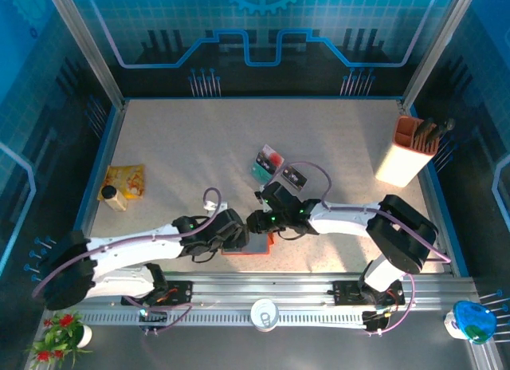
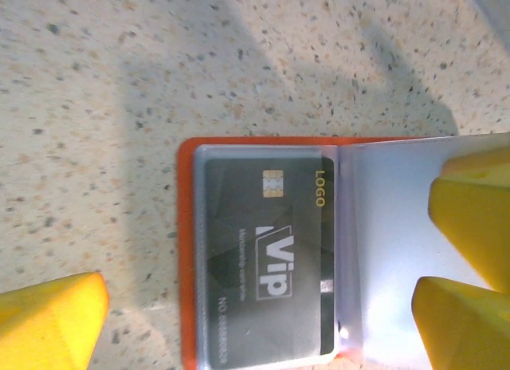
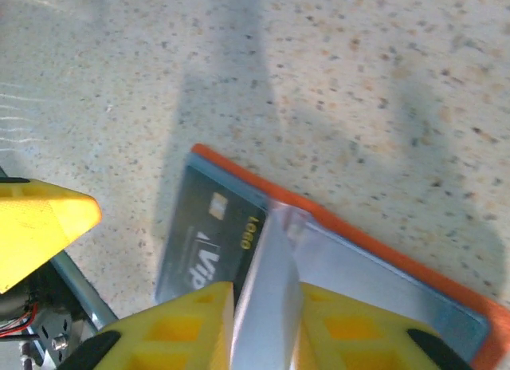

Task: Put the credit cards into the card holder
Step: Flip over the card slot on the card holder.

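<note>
Left gripper [image 1: 239, 238]: fingers wide apart above the card holder [image 2: 186, 226], nothing in them.
Right gripper [image 3: 267, 306]: opening around the card holder's clear flap [image 3: 271, 258].
Card holder: open on the table, close to the arms.
Black Vip card [image 2: 263, 258]: tucked in the pocket.
Other cards [image 1: 293, 176]: further back.
Could go wrong: a hard tug on the flap may drag the holder or shake the card out.
</note>
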